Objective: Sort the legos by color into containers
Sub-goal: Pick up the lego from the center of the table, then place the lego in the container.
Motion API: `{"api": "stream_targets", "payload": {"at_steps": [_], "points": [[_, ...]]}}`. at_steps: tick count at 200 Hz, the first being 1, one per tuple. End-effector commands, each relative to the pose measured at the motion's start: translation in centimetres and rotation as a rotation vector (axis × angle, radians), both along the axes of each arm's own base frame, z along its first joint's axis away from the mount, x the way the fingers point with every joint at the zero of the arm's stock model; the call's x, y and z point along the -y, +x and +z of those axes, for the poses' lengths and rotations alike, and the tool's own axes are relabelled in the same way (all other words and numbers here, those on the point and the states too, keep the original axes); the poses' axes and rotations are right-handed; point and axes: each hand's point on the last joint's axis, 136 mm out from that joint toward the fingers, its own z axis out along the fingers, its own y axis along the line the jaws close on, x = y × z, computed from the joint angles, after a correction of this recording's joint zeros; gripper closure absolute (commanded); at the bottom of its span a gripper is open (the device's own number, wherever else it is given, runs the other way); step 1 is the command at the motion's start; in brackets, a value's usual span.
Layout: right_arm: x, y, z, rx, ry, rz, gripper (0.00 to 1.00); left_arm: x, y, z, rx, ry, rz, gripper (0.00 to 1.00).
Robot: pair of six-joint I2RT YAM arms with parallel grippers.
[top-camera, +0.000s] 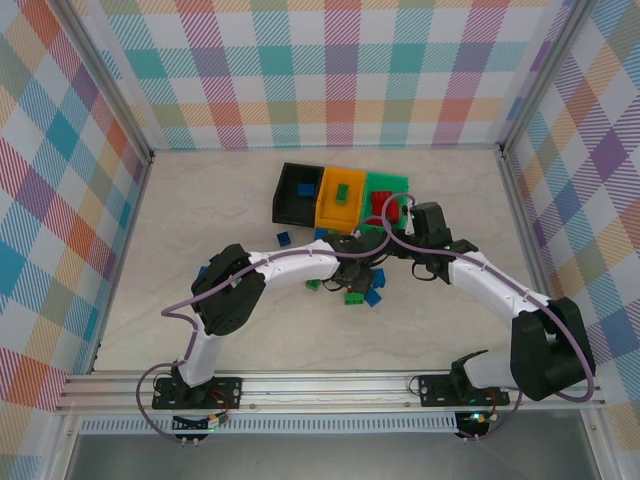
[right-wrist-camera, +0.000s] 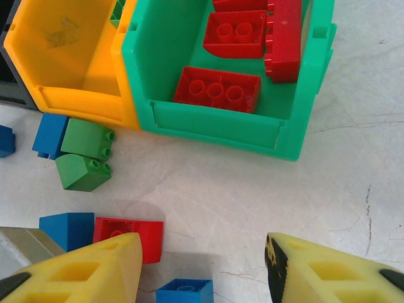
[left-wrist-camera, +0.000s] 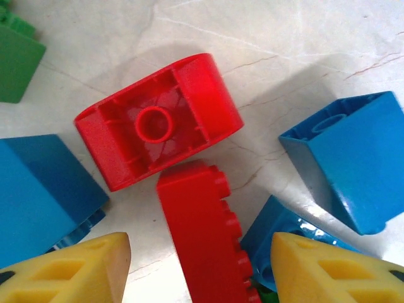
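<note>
Yellow fingers [left-wrist-camera: 82, 265] of the left end effector [left-wrist-camera: 202, 274] stand apart, released, straddling a long red lego [left-wrist-camera: 202, 227] on the counter [left-wrist-camera: 284, 50] — gaps on both sides. Just beyond lies an upturned red lego [left-wrist-camera: 158, 120], with blue legos [left-wrist-camera: 353, 158] around it. Elsewhere the right end effector [right-wrist-camera: 202, 271], also released, hovers over bare counter near the green bin [right-wrist-camera: 221, 123] — red legos [right-wrist-camera: 218, 88] inside, the orange-yellow bin [right-wrist-camera: 76, 57] touching it.

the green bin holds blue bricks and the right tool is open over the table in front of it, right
Not quite: the bricks in the green bin are red, not blue, as the right wrist view shows. The rest holds: the right tool is open over the table in front of it.
</note>
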Motion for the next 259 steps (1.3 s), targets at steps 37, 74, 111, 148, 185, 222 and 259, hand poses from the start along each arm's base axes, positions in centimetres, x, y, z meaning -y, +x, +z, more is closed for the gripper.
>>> {"api": "stream_targets", "payload": {"at_steps": [37,74,111,148,185,222,259], "points": [[-0.1,-0.1,-0.5,-0.007,0.009,-0.005,0.45,-0.8,-0.6,-1.6,-0.038,0.054,0.016,0.58],[0.0,-0.2,-0.5,-0.003,0.008,-0.008,0.45,-0.6,-0.3,-0.4,-0.013,0.026,0.017,0.73],[0.1,-0.2,-0.4,0.006,0.012,-0.014,0.45,0.1,0.2,2.7,0.037,-0.04,0.013,0.76],[0.4,-0.3,0.0,0.029,0.014,-0.03,0.45,1.2,1.6,7.0,0.125,-0.114,0.005,0.76],[1.7,-0.9,1.4,0.094,0.037,-0.101,0.45,2.0,4.9,11.3,0.215,-0.162,0.011,0.76],[3.5,-1.6,2.4,0.151,0.034,-0.168,0.43,4.3,9.0,14.3,0.254,-0.282,0.005,0.76],[3.9,-1.6,2.1,0.148,0.046,-0.184,0.43,6.2,13.9,14.9,0.314,-0.329,-0.01,0.76]]}}
